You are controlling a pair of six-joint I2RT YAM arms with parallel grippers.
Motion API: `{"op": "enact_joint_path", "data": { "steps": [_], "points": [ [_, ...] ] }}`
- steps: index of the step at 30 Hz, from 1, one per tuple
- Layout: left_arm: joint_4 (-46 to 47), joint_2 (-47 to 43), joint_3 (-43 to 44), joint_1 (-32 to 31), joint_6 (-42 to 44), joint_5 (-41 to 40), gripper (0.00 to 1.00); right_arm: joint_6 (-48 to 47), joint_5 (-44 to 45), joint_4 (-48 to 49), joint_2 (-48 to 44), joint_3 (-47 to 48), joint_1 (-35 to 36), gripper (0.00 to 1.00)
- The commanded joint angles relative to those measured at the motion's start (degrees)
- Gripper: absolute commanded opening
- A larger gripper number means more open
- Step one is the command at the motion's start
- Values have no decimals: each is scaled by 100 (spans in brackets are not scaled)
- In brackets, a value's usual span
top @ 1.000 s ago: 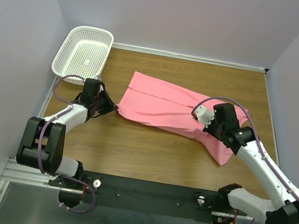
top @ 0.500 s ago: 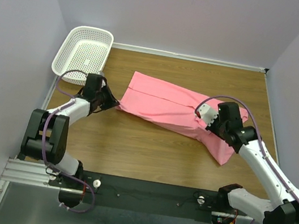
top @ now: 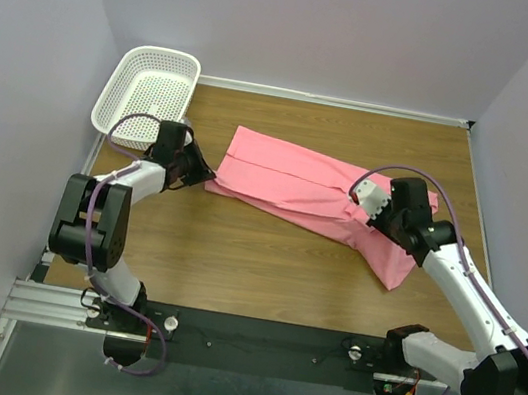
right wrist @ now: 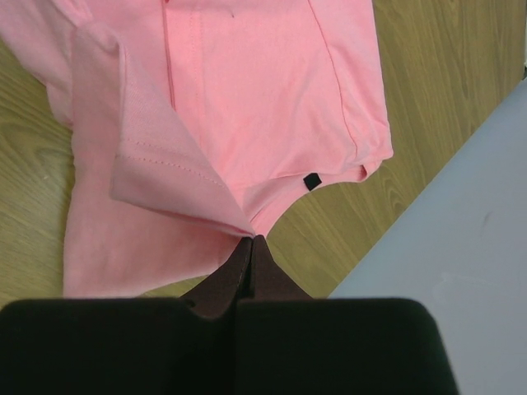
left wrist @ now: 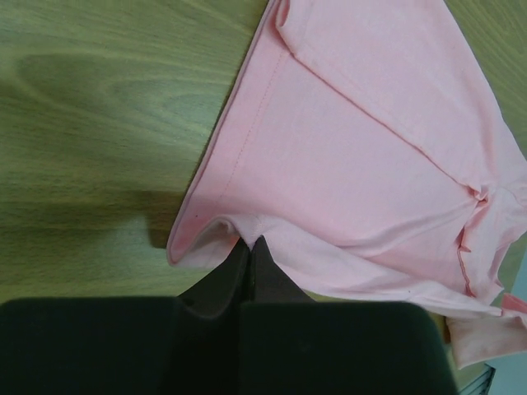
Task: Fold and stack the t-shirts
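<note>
Wooden counter (top: 262,268) carries a part-folded pink t-shirt (top: 287,183), left jaws and right jaws each clamped on opposite edges, likely to fold it over.

The t-shirt (top: 296,188) is plain pink, with a tiny black tag (right wrist: 310,181). The basket (top: 154,98) is white, with a pattern of little holes. The bench (top: 264,258) is brown wood with darker lines. The left end effector (left wrist: 249,244) and right end effector (right wrist: 249,243) are black. The cables (top: 390,173) are purple.
</note>
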Motion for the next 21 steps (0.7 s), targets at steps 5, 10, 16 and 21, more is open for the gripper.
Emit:
{"op": "enact_joint_path", "data": {
  "steps": [5, 10, 16, 21],
  "points": [
    [7, 304, 326, 40, 187, 54, 0, -52, -204, 221, 72, 7, -96, 0],
    [-10, 410, 475, 31, 240, 72, 0, -61, -204, 265, 81, -10, -140, 1],
    [-107, 533, 712, -4, 389, 151, 0, -70, -195, 283, 37, -54, -210, 1],
    [-195, 691, 835, -30, 460, 195, 0, -70, -213, 300, 37, -63, -263, 1]
  ]
}}
